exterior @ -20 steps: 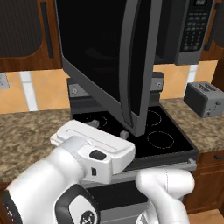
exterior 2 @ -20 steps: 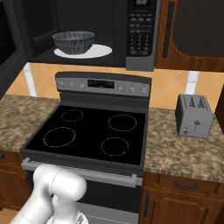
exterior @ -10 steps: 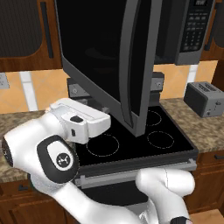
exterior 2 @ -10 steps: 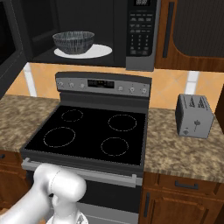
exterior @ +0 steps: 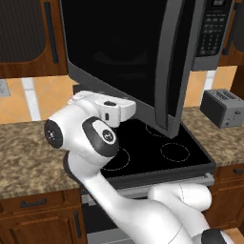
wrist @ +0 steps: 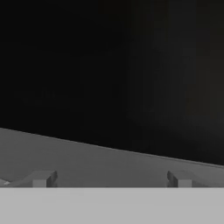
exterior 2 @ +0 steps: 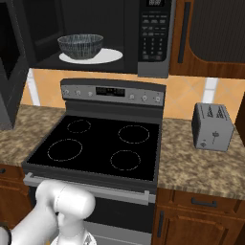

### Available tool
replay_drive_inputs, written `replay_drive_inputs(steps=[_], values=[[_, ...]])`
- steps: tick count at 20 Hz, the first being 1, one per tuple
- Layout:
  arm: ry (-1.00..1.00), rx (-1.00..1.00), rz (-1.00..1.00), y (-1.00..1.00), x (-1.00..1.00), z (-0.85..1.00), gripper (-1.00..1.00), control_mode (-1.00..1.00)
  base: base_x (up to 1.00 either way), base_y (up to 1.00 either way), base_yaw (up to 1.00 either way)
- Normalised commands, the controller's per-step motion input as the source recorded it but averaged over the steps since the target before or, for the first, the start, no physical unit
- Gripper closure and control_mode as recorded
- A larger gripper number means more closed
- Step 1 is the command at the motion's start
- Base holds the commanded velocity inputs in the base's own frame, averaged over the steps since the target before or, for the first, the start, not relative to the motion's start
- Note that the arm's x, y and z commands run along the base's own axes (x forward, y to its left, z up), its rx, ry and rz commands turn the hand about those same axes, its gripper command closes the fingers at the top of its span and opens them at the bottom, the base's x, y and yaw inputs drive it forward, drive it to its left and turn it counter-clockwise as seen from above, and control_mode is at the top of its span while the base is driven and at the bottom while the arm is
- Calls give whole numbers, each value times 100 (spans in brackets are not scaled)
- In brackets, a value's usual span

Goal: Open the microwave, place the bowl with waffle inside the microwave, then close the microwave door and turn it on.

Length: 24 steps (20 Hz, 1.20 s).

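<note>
The microwave hangs above the stove with its keypad strip at the right. The microwave door stands swung wide open to the left, and its edge shows in the right base view. Inside, the blue-grey bowl rests on a white turntable plate. The bowl's wall hides the waffle. My gripper is open and empty, its fingertips wide apart, close to the door's black glass and grey frame. My hand sits at the door's lower edge.
A black cooktop with a knob panel lies below the microwave. A silver toaster stands on the granite counter at the right. Wooden cabinets flank the microwave and line the counter front.
My arm has swung up and to the right, bringing the hand to the lower edge of the open door. The door has swung slightly toward closed, and the bowl has not moved.
</note>
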Motion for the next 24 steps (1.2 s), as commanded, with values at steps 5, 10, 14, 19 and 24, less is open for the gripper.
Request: replay_drive_inputs(steps=[5,10,14,19,24], values=[[0,3,30,-68,90,0,-100,-100,0,0,0],[1,4,30,-69,91,0,-100,-100,0,0,0],[6,5,29,-65,100,0,-100,-100,0,0,0],[17,6,19,-37,100,0,-100,-100,0,0,0],[19,6,17,-30,100,0,-100,-100,0,0,0]])
